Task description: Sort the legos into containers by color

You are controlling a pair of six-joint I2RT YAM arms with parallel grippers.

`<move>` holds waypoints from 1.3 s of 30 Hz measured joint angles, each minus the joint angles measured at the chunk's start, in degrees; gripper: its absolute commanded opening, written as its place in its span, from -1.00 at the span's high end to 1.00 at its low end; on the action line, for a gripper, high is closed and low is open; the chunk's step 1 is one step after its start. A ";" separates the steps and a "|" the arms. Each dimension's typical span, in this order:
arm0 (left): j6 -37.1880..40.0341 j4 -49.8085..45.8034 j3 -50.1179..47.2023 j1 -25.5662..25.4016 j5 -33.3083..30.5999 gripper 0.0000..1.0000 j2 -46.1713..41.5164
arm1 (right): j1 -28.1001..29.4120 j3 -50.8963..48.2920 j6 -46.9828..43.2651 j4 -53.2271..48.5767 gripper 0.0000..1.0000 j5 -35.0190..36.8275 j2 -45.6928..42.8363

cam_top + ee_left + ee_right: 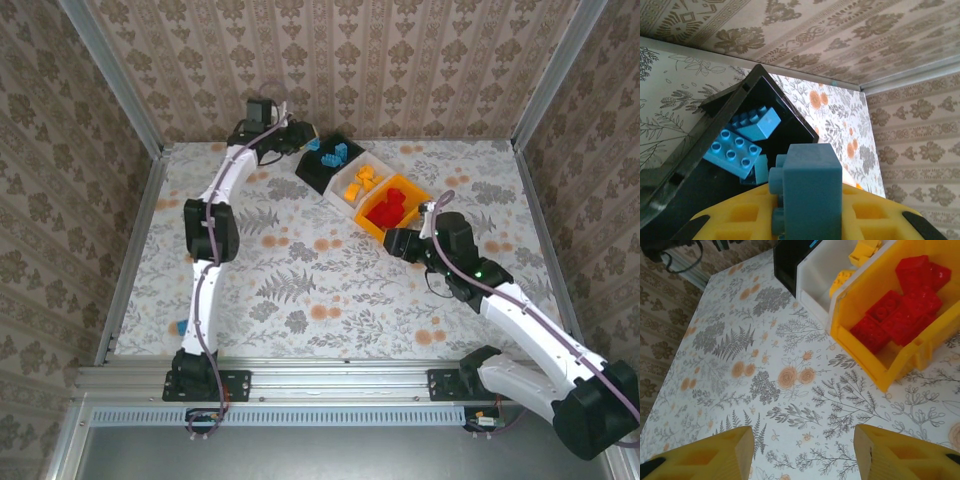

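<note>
White arms, black joints, yellow fingers, seemingly purplish cables.

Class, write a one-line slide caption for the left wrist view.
Left claw grips a blue lego near the black bin holding blue legos.

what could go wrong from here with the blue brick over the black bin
The blue brick held by the left gripper hangs near the black bin's edge; released here, it might hit the rim and bounce out.
A small blue piece, probably a brick, lies at the table's left edge by the left arm and could be overlooked.
</note>
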 measured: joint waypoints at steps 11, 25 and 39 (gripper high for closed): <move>-5.49 0.98 4.26 -1.77 -2.73 0.36 5.99 | -0.96 -1.92 1.09 -1.38 -0.13 2.54 -5.60; -4.87 0.76 5.44 -2.93 -4.07 -0.18 6.21 | -1.60 -3.56 1.31 -3.56 -0.15 3.06 -9.33; -2.23 -0.33 6.38 -3.26 -6.05 -1.00 5.62 | -1.70 -4.07 1.70 -4.72 -0.18 3.08 -11.19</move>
